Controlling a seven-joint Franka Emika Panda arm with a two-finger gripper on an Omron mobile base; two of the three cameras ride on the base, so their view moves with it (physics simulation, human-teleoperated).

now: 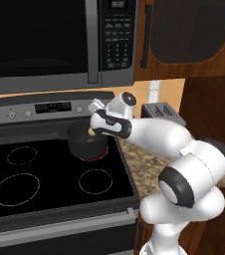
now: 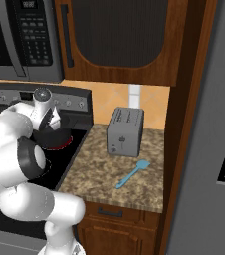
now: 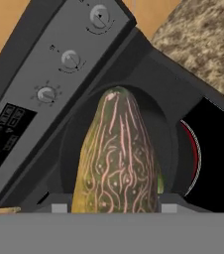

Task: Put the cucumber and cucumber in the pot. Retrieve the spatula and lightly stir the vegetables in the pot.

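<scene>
Fingers [image 3: 114, 208] are clamped on 1 cucumber [image 3: 118, 158], hanging right over the pot [image 1: 87, 141]. Drop's pending; spatula [image 2: 132, 174] sits untouched on the tabletop [image 2: 99, 169], far right.

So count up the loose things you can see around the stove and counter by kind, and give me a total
Yellow-green cucumber, held in the gripper above the pot: 1
Another cucumber, lying in the pot: 1
Short round dark grey-black pot, on the glowing red burner: 1
Light blue spatula, lying on the speckled counter: 1
Silver two-slot toaster, on the same counter: 1
Total: 5
</scene>
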